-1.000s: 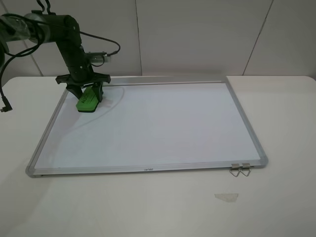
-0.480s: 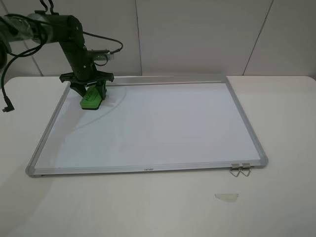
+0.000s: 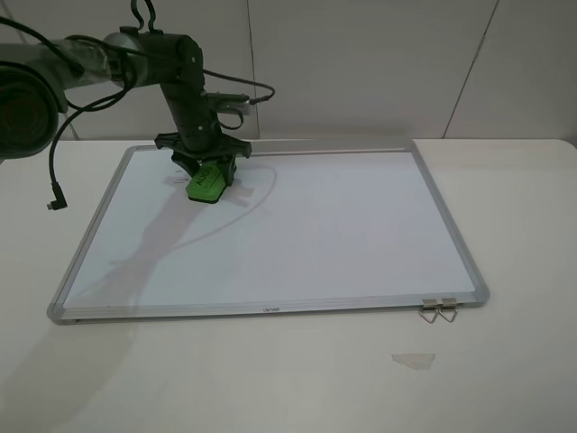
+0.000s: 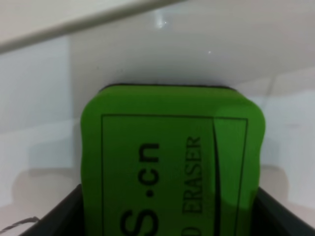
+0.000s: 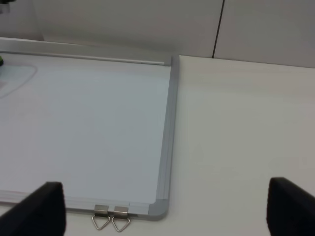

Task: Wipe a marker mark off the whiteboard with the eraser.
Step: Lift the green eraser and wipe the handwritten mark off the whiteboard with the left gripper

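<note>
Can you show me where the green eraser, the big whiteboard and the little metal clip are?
Green eraser [image 3: 207, 185]: high camera view, on its green top face.
Whiteboard [image 3: 343, 225]: high camera view, on its bare white surface.
Metal clip [image 3: 438, 309]: high camera view, on the clip at the board's near right corner.

Glossy white whiteboard [image 3: 343, 225], brushed metal frame [image 5: 166, 137], smooth green eraser [image 4: 172, 162]

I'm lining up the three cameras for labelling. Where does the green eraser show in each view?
Exterior high: the eraser is on the whiteboard near its far edge, left of the middle, held by the left gripper.
Left wrist: the eraser fills the middle, close up.
Right wrist: not clearly in it.
Shared landmark: the whiteboard's white surface, in all three.
</note>
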You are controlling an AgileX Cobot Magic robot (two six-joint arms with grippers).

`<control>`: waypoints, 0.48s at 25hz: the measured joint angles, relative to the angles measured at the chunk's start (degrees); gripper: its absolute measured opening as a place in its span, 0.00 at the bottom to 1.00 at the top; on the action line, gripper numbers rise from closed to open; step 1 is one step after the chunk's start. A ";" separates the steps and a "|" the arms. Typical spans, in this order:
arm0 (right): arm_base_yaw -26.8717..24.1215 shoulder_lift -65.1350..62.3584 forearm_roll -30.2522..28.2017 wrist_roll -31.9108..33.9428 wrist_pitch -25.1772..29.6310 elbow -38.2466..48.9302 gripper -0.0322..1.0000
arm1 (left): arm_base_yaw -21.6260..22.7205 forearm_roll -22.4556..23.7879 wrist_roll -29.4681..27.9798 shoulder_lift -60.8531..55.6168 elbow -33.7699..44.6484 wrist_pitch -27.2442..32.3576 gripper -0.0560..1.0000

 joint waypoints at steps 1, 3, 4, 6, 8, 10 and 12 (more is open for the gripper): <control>0.00 0.00 0.00 0.00 0.00 0.00 0.82 | 0.00 0.00 -0.15 0.12 -0.04 0.21 0.61; 0.00 0.00 0.00 0.00 0.00 0.00 0.82 | 0.07 -0.05 -0.38 0.19 -0.21 0.57 0.61; 0.00 0.00 0.00 0.00 0.00 0.00 0.82 | 0.27 -0.05 -0.39 0.19 -0.21 0.64 0.61; 0.00 0.00 0.00 0.00 0.00 0.00 0.82 | 0.75 -0.65 -0.49 0.24 -0.61 1.08 0.61; 0.00 0.00 0.00 0.00 0.00 0.00 0.82 | 1.46 -1.32 -0.65 0.31 -0.87 1.76 0.61; 0.00 0.00 0.00 0.00 0.00 0.00 0.82 | 2.06 -1.30 -0.65 0.31 -1.15 2.56 0.61; 0.00 0.00 0.00 0.00 0.00 0.00 0.82 | 2.42 -1.08 -0.84 0.55 -1.93 3.32 0.61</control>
